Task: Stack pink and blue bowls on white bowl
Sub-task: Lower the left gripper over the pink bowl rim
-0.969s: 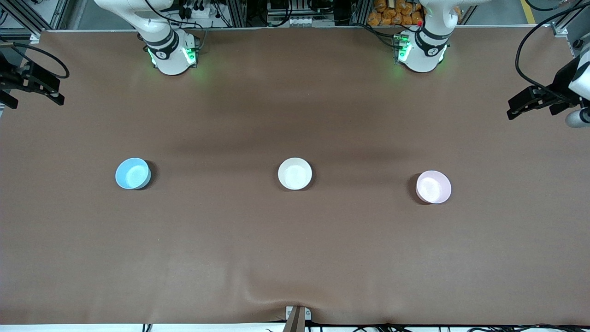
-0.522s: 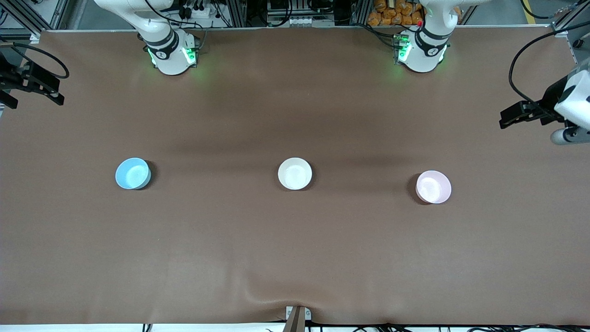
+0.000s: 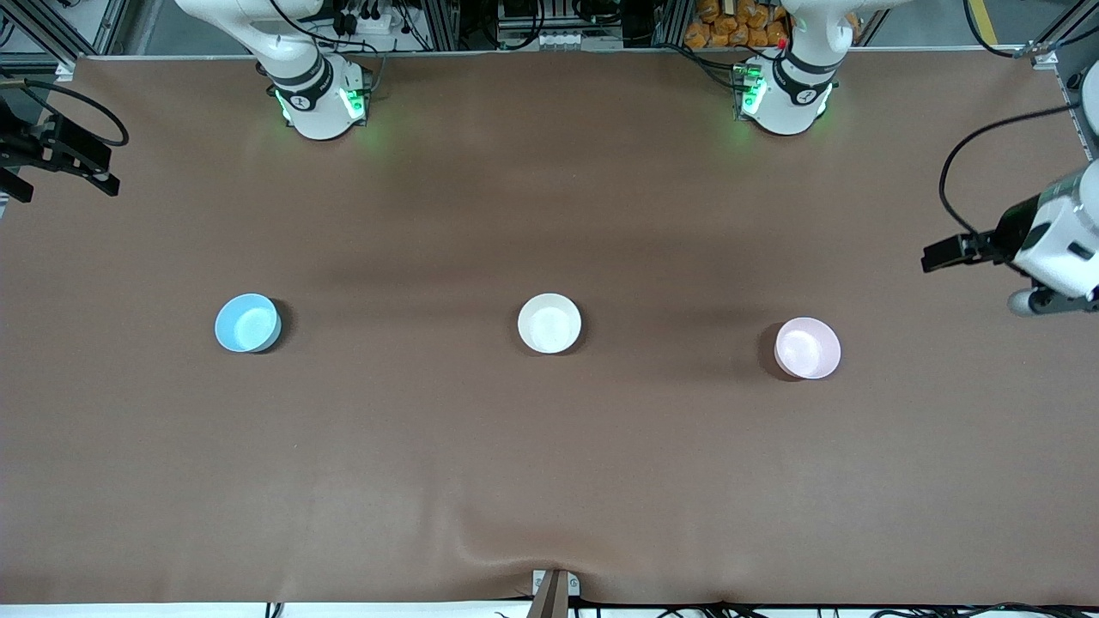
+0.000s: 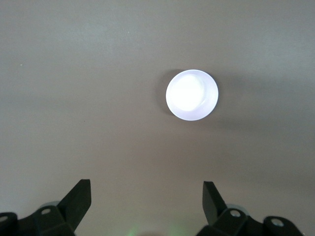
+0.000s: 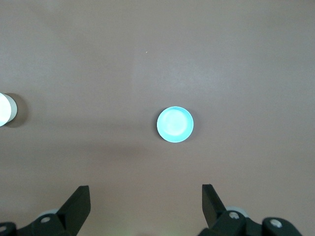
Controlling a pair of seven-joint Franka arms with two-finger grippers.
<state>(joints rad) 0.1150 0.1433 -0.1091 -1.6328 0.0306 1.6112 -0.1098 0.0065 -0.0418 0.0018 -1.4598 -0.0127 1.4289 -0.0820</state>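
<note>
Three small glossy bowls stand apart in a row across the middle of the brown table. The white bowl (image 3: pixel 549 323) is in the centre. The blue bowl (image 3: pixel 247 323) stands toward the right arm's end and the pink bowl (image 3: pixel 807 348) toward the left arm's end. My left gripper (image 3: pixel 951 252) hangs open over bare table at the left arm's end, off to the side of the pink bowl (image 4: pixel 192 95). My right gripper (image 3: pixel 70 182) waits open over the table's edge at the right arm's end, well clear of the blue bowl (image 5: pixel 175 124). Neither gripper holds anything.
A brown cloth (image 3: pixel 549 481) covers the table, with a small wrinkle at the edge nearest the front camera. The two arm bases (image 3: pixel 319 103) (image 3: pixel 786 99) stand along the edge farthest from that camera. Part of the white bowl (image 5: pixel 5 109) shows at the right wrist view's edge.
The left arm has swung its gripper along the left arm's end of the table, lower in the front view and closer to the pink bowl. The right arm and the bowls have not moved.
</note>
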